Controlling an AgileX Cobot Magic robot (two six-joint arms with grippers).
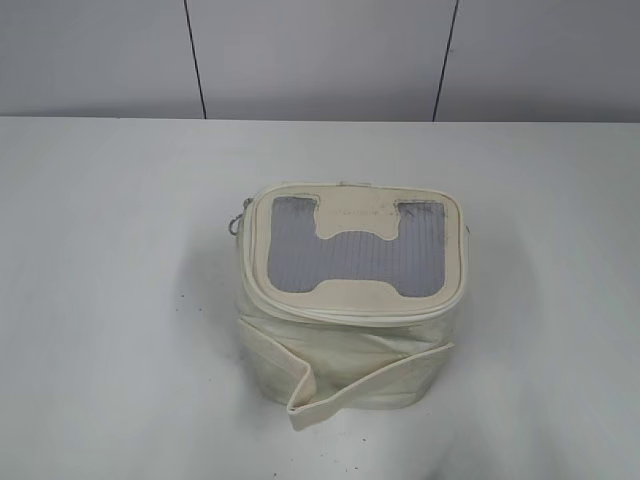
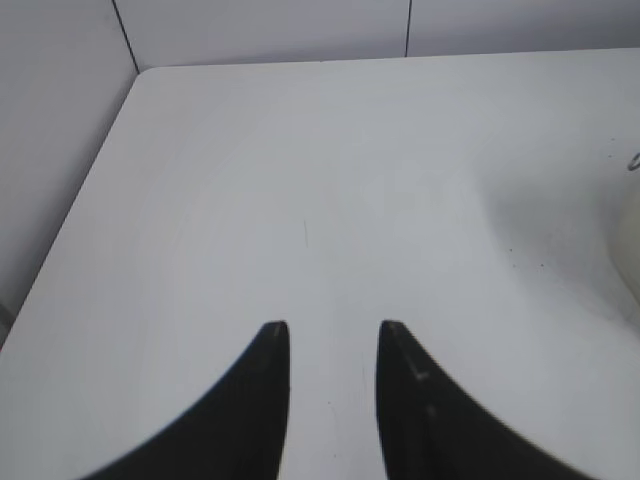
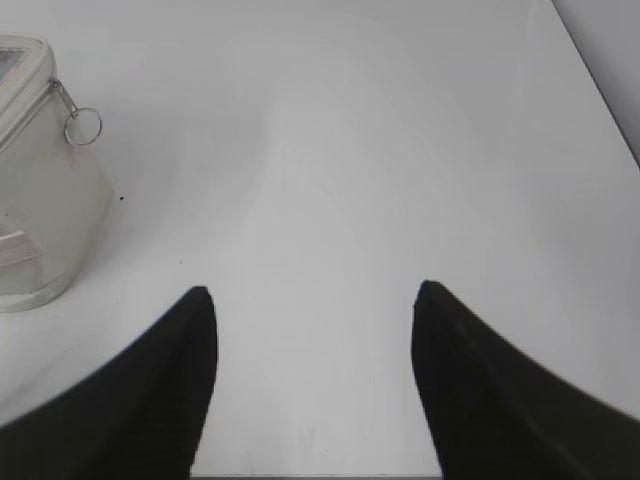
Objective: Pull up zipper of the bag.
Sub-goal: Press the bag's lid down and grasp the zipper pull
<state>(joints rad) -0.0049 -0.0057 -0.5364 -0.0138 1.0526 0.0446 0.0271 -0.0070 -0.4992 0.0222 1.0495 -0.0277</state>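
The boxy cream bag (image 1: 345, 345) stands mid-table in the exterior view, with a cream top panel (image 1: 350, 250), a grey H-shaped mesh patch and a loose strap (image 1: 330, 395) at its front. The zipper track (image 1: 350, 312) runs round the top rim. One silver pull with a ring (image 1: 238, 218) hangs at the bag's left side. Another ringed pull (image 3: 80, 120) shows on the bag's corner (image 3: 40, 200) in the right wrist view. The bag's edge (image 2: 630, 230) shows at the far right of the left wrist view. My left gripper (image 2: 332, 328) and right gripper (image 3: 312, 290) are open, empty, over bare table. Neither arm shows in the exterior view.
The white table (image 1: 100, 300) spreads on all sides of the bag. A grey panelled wall (image 1: 320, 55) stands behind the far edge. The table's left edge and corner (image 2: 135, 80) show in the left wrist view, its right edge (image 3: 600, 90) in the right wrist view.
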